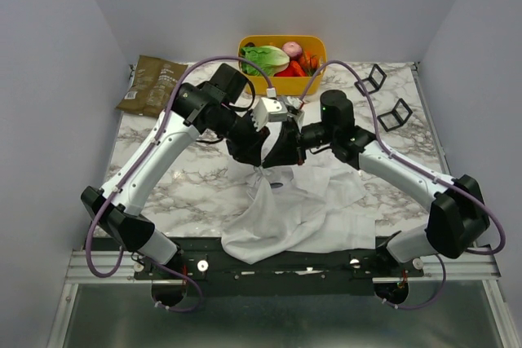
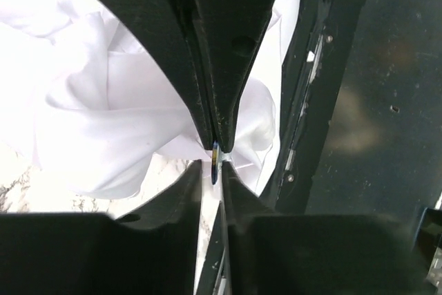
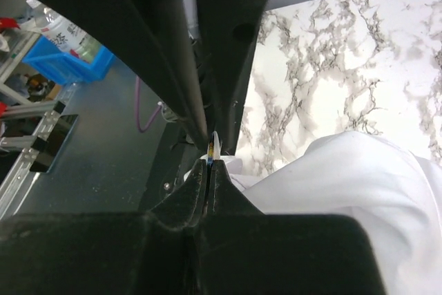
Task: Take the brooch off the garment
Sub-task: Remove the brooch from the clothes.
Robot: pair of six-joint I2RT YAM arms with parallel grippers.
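Vegetables (image 1: 277, 56) are sitting behind the wrinkly white collared shirt (image 1: 310, 218); right gripper (image 3: 209, 162) is clamping its thin blue-edged brooch (image 3: 212, 146), left gripper (image 2: 213, 169) barely parted.

Reaching inward with the white-and-black jointed left arm (image 1: 155, 156) and the matching right arm (image 1: 400, 170), elbows out, left wrist tipped down, right wrist nearly level, tips meeting nose to nose. Holding the black two-finger left gripper (image 2: 212, 167) parted by a narrow slit; pressing the black two-finger right gripper (image 3: 209, 164) shut on a raised peak of the white wrinkly cloth shirt (image 3: 345, 184).
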